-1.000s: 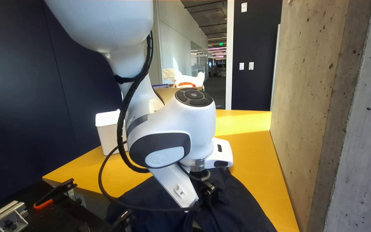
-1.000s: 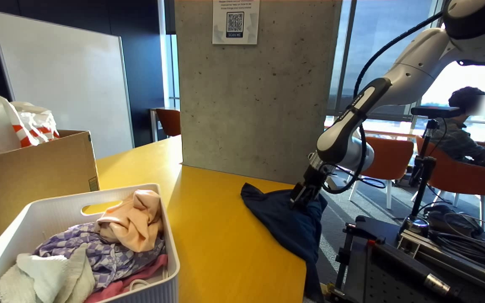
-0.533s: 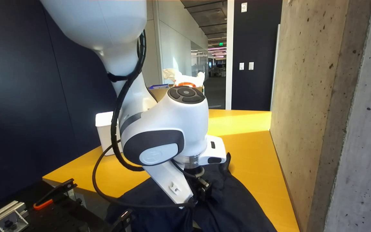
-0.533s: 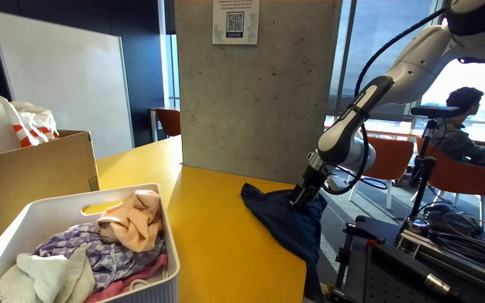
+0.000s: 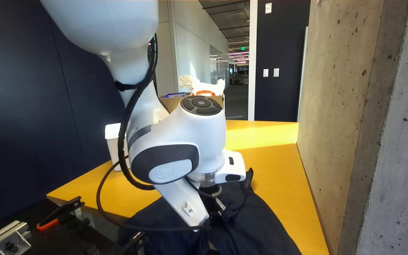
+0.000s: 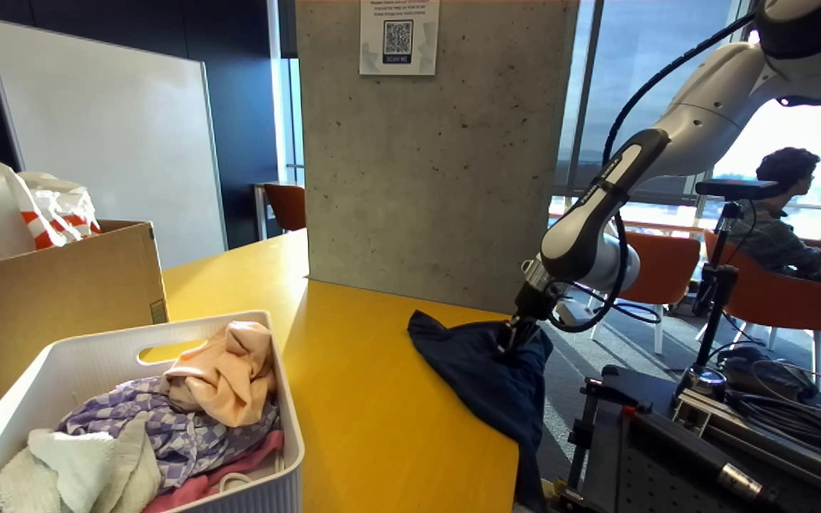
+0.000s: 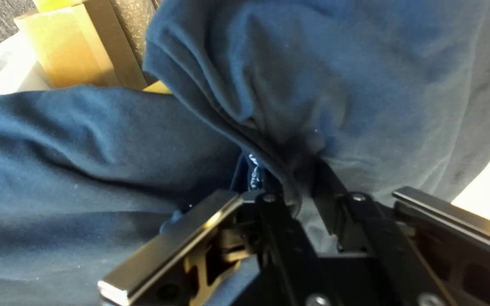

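In the wrist view, my claw [image 7: 302,187] stood narrow around a fold of navy garment [image 7: 79,161]; whether it pinched, I couldn't tell. In an exterior view, the garment draped over the edge of the counter [image 6: 368,413], well apart from a white bin [image 6: 97,370] of crumpled cloths [image 6: 168,427]. In an exterior view, a concrete wall [image 5: 335,106] flanked the counter.

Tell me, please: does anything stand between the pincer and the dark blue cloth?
Nothing visible does: in the wrist view, the pincer reaches directly into the dark blue cloth, touching it.
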Available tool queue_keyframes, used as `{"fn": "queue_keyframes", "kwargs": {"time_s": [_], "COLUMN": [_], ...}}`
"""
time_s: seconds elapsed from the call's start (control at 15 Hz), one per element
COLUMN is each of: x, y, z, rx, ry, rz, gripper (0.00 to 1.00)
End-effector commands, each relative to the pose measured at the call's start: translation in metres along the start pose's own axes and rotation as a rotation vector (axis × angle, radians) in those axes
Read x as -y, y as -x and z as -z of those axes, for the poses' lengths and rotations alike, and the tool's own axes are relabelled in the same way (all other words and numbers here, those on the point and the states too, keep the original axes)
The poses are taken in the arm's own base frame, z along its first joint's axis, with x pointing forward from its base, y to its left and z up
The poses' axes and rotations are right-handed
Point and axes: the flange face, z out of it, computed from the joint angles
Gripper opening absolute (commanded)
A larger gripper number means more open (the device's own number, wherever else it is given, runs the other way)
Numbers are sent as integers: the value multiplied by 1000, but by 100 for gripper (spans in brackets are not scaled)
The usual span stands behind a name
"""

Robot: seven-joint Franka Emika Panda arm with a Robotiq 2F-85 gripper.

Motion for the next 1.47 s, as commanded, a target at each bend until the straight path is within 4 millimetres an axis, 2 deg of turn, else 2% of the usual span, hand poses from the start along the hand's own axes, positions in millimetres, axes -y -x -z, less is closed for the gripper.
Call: {"fn": "queue_keyframes", "kwargs": {"time_s": [0.0,0.2,0.4,0.53,0.67,0.93,1.13,1.27,1.4], "x": [11,28,44,53,43,6,-5,10,43], "y": [5,-3,-34,-58,-70,-78,-98,-124,-159], "z": [14,32,61,76,77,74,80,89,98], "rx": [-17,-30,-41,26,126,315,389,401,412], "ry": [14,33,58,91,108,195,265,284,295], "rz": [10,29,33,14,-22,-130,-200,-216,-202], "gripper": [0,0,1,1,1,1,1,1,1]}}
